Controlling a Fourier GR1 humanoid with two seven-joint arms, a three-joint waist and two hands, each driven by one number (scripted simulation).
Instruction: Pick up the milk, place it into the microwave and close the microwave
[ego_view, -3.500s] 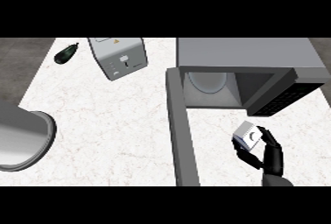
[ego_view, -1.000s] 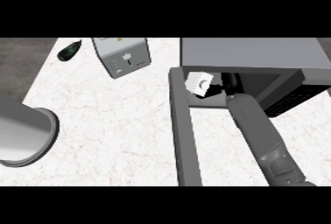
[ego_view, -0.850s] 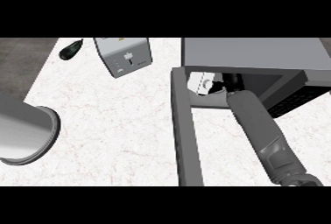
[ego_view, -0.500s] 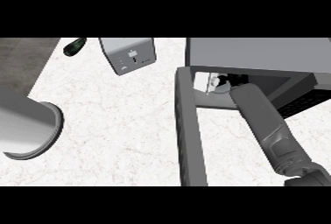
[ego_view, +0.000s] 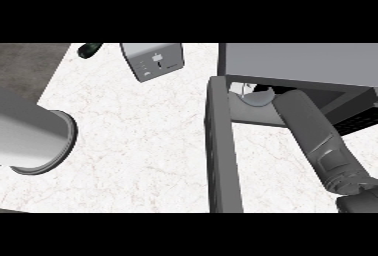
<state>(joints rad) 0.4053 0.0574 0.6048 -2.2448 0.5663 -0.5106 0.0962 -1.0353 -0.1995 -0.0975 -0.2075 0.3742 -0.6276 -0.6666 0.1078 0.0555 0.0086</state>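
Inside the microwave (ego_view: 295, 62), past its wide-open door (ego_view: 221, 150), the right hand (ego_view: 263, 91) sits deep by the milk (ego_view: 238, 88), probably to set it on the plate (ego_view: 255, 101). Whether the hand holds the milk cannot be told, as the forearm hides it.

counter (ego_view: 148, 150): white, faint veined marbling | microwave (ego_view: 295, 62): grey | forearm (ego_view: 314, 130): grey | cylinder at left (ego_view: 29, 132): grey
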